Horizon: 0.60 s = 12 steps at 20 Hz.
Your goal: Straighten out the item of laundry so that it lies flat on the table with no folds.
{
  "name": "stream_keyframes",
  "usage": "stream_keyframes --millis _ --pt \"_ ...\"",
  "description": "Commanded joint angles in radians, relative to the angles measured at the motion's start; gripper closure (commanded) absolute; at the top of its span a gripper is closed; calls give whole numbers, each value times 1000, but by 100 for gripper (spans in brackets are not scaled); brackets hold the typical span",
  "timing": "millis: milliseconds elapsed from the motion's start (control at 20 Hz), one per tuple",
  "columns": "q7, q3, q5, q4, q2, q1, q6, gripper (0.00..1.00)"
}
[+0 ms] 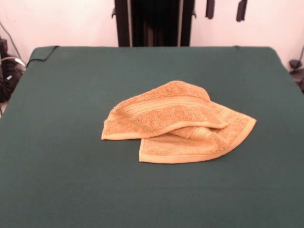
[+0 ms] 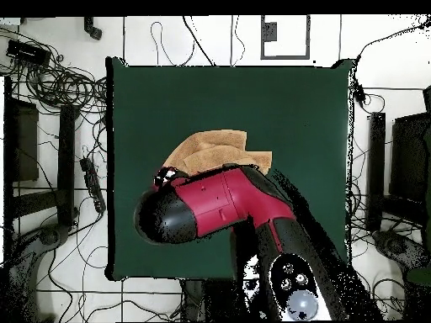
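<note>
The orange-tan towel [image 1: 178, 123] lies crumpled near the middle of the dark green table [image 1: 57, 142]. One flap is folded over the rest and a border band shows along the fold. In the overhead view part of the towel [image 2: 215, 147] shows beyond the red and black arm [image 2: 219, 202], which covers its near side. My gripper [image 1: 226, 9] shows only as two dark fingertips [image 1: 210, 8] at the top edge of the front view. They are apart and empty, high above the towel. The care label is not visible.
The black pedestal [image 1: 152, 21] stands behind the table's far edge. Cables and gear lie beside the table at the left [image 1: 9, 71] and on the floor around it [image 2: 59, 92]. The table cloth is lifted at one far corner [image 1: 42, 52].
</note>
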Motion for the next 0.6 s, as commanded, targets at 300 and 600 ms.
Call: stream_keyframes --millis 300,600 --pt "-131 54 -87 48 175 41 -55 0" --pt "-131 62 -105 33 201 31 -67 0"
